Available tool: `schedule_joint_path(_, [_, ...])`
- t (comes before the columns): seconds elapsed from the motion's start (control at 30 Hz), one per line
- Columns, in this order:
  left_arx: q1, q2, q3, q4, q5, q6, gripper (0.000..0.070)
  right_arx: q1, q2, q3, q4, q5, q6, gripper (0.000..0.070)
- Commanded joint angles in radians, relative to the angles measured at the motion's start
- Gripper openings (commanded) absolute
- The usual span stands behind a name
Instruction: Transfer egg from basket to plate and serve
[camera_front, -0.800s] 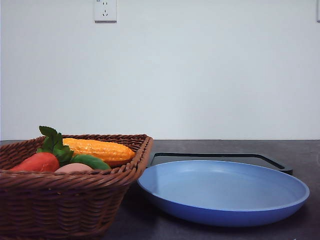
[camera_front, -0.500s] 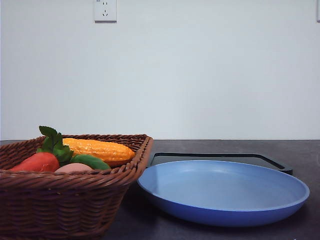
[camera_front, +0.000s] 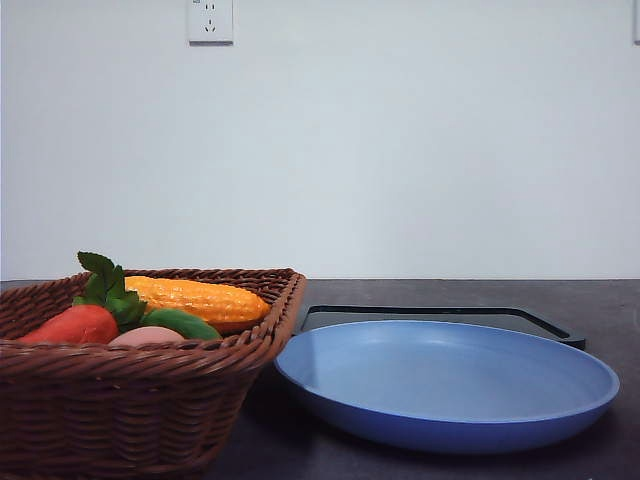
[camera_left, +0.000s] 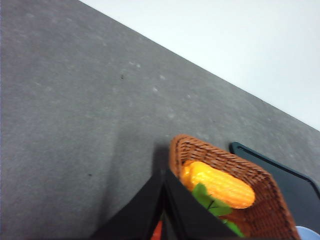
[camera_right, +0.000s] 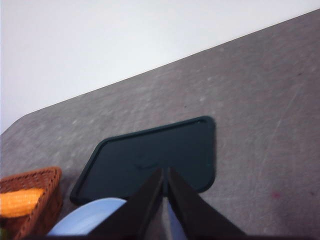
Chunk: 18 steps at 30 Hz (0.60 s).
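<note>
The pinkish egg (camera_front: 148, 336) lies in the brown wicker basket (camera_front: 150, 358) at the front left, between a red-orange vegetable (camera_front: 76, 324) and a green leaf. The blue plate (camera_front: 450, 385) sits empty to the right of the basket. My left gripper (camera_left: 164, 175) is held up short of the basket (camera_left: 250, 175), its dark fingers pressed together with nothing between them. My right gripper (camera_right: 165, 172) is also shut and empty, held up short of the plate (camera_right: 87, 220) and the black tray.
A yellow corn cob (camera_front: 196, 298) and green leaves lie in the basket beside the egg. A flat black tray (camera_front: 440, 313) lies behind the plate. Bare grey tabletop (camera_left: 65, 115) stretches to the left of the basket and beyond the tray (camera_right: 150, 155).
</note>
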Motion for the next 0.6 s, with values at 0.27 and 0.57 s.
schedule_joint_path(0.27, [-0.004, 0.287, 0.205, 0.006, 0.250, 0.060, 0.0000, -0.002, 0.263, 0.239, -0.110, -0.063, -0.067, 0.0000])
schedule_joint_path(0.57, [-0.069, 0.542, 0.322, -0.128, 0.476, 0.138, 0.0000, -0.001, 0.520, 0.382, -0.299, -0.268, -0.147, 0.0000])
